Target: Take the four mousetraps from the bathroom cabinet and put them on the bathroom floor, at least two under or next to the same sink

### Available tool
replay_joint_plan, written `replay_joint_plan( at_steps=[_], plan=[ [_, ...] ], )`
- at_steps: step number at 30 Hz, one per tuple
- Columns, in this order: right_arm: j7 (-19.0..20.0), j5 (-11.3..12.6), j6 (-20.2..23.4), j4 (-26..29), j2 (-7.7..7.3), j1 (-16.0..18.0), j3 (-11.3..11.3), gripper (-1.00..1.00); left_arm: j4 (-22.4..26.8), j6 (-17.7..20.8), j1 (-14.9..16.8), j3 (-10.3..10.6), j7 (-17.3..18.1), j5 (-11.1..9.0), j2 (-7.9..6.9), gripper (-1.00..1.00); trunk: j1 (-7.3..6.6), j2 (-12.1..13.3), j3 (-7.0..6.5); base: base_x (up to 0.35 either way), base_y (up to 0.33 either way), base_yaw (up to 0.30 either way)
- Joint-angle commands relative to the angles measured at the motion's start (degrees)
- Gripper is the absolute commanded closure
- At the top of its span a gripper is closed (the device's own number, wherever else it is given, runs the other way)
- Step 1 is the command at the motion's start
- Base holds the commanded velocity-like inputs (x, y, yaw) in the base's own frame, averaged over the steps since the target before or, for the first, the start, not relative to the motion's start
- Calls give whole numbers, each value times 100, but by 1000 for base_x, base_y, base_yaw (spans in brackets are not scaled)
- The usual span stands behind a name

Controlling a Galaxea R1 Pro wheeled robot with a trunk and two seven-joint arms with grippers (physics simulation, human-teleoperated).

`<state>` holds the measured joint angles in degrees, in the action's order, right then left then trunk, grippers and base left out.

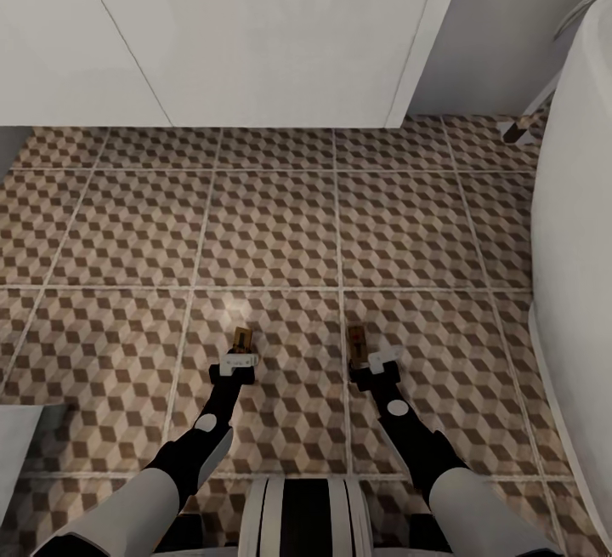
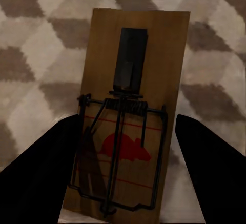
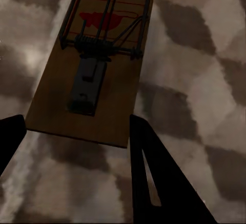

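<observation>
My grippers hold two mousetraps just above the cube-patterned bathroom floor (image 1: pixel 280 234), some way in front of the white vanity (image 1: pixel 255 38) that carries the bathroom sink. The left mousetrap (image 1: pixel 243 338) (image 2: pixel 133 121) is held between the fingers of my left gripper (image 1: pixel 240 363) (image 2: pixel 128 119). The right mousetrap (image 1: pixel 357 342) (image 3: pixel 97 65) reaches out past my right gripper (image 1: pixel 378 361) (image 3: pixel 77 119), whose fingertips hold its near end. Both boards are brown wood with dark wire and a red mouse print. The cabinet is out of view.
The white bathtub (image 1: pixel 578 242) curves along the right side, with a dark fitting (image 1: pixel 517 129) on the floor near its far end. A pale object (image 1: pixel 21 446) juts in at the lower left. My base (image 1: pixel 306 514) is below the arms.
</observation>
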<state>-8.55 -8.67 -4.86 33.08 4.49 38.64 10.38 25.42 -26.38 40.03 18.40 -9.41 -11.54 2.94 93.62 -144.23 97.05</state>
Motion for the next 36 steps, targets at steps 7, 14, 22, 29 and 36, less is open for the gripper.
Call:
replay_joint_plan(
  at_steps=[7, 14, 22, 29, 36],
  plan=[
    [-32, -29, -6, -14, -1, 2, 79, 100, -18, -24, 5, 49, -34, -51, -4, 100, 1, -3, 89, 0, 0, 0],
    [-32, -31, -6, -20, -1, 3, 88, 100, -28, -25, 5, 49, -34, -51, -4, 100, 1, -3, 150, 0, 0, 0],
    [-31, -19, -268, -44, 7, 2, 90, 100, -109, -25, 5, 49, -34, -51, -4, 100, 1, -3, 165, 0, 0, 0],
    [19, -23, -1155, -642, 46, 0, 94, 100, -132, -99, 5, 49, -34, -46, -4, 100, 1, -3, 166, 0, 0, 0],
    [28, -28, -1294, -786, 33, -2, 88, 100, -153, -152, 5, 49, -34, -50, -2, 100, 1, -3, 166, 0, 0, 0]
  ],
)
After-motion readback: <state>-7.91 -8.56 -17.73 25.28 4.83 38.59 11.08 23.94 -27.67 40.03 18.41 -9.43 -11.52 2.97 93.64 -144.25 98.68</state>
